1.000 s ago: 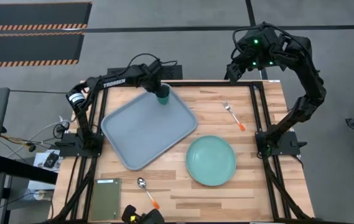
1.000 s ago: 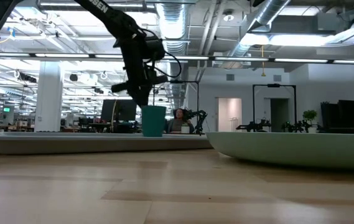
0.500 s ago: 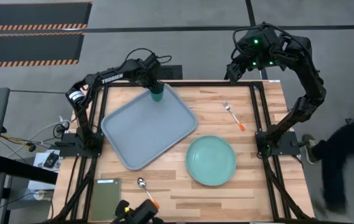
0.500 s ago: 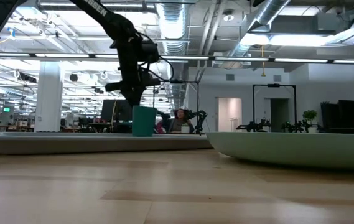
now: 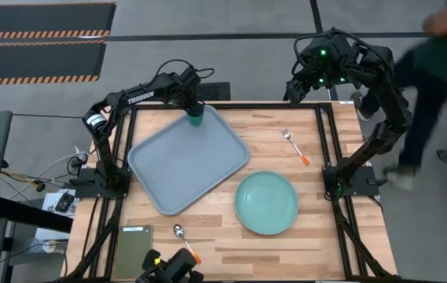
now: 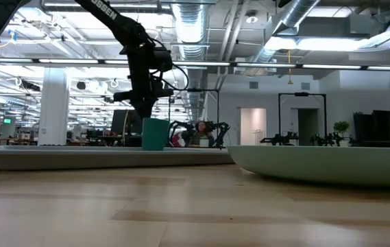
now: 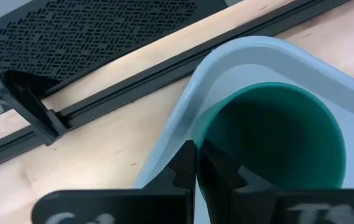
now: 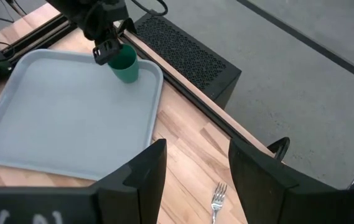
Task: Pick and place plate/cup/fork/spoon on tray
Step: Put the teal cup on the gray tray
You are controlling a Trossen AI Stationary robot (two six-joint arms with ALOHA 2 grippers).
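Note:
The dark green cup (image 5: 196,119) stands upright in the far corner of the grey-blue tray (image 5: 184,169), with my left gripper (image 5: 192,104) shut on it from above. In the low view the cup (image 6: 153,134) is below the gripper (image 6: 144,108), its base hidden behind the tray's rim. The mint-green plate (image 5: 265,203) lies on the table to the tray's right. The fork (image 5: 294,145) lies near the far right, the spoon (image 5: 184,238) near the front edge. My right gripper (image 8: 192,168) is open and empty, raised beyond the table's far right corner (image 5: 308,79). My left gripper pinches the cup's rim (image 7: 203,134) on the side toward the table's left edge, one finger (image 7: 223,177) inside the cup and one (image 7: 181,169) outside. The fingers come from above, pointing down. The cup is upright; whether its base rests on the tray I cannot tell.
A dark olive-green flat rectangle (image 5: 134,251) lies at the near left, beside a dark device (image 5: 170,270) at the front edge. Black frame rails (image 5: 325,141) run along the table's sides. A person (image 5: 435,47) moves past beyond the table's right side.
My left gripper has carried the upright cup a little toward the table's left edge, along the tray's far corner. A person has walked along the table's right side toward the far end.

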